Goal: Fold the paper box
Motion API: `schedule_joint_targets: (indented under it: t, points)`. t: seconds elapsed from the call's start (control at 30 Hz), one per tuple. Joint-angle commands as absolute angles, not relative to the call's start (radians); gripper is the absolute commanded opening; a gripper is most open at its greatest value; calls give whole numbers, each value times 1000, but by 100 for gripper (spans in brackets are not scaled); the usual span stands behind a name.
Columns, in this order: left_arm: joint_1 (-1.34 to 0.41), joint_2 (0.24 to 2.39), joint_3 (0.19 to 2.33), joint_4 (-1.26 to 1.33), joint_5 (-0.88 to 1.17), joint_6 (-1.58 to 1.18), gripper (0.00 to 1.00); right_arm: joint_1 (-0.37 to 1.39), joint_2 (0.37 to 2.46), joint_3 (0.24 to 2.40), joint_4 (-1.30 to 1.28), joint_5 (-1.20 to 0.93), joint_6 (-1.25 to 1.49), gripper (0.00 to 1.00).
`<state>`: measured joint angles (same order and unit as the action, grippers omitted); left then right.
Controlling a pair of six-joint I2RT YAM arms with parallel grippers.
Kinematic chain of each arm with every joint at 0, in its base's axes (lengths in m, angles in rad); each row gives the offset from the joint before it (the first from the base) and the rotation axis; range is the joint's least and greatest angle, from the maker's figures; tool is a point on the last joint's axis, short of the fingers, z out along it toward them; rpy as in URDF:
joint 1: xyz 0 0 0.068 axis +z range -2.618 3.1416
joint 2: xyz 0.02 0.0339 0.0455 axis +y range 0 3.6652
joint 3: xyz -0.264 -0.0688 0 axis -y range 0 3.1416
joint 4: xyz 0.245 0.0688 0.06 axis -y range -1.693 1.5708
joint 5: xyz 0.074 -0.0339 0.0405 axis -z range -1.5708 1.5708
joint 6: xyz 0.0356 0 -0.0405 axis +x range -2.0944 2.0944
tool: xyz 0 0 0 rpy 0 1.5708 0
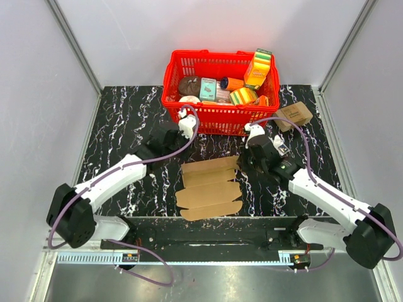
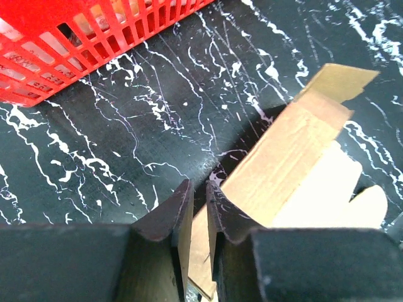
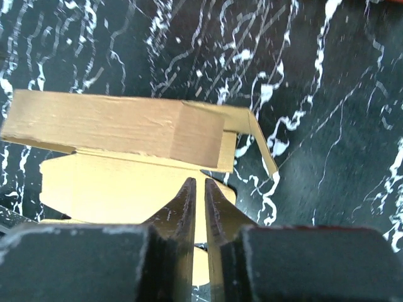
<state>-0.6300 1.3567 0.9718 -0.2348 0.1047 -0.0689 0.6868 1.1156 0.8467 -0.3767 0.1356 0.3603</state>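
Your left gripper (image 2: 198, 186) and right gripper (image 3: 199, 182) both stand narrow at the paper box (image 1: 209, 189) (grip: cannot tell).
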Motion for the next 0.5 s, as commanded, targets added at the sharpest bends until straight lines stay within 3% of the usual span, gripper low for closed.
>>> schedule_joint_targets:
  t: [0.0, 0.13, 0.47]
  points:
    - [-630, 1269, 902, -86, 159, -107, 17, 683, 1152, 807, -353, 133, 462, 13]
    - [-637, 1285, 893, -81, 149, -109, 11, 683, 1193, 801, -327, 187, 469, 8]
    - [-658, 1315, 873, -61, 160, -117, 0, 681, 1210, 821, -301, 253, 448, 6]
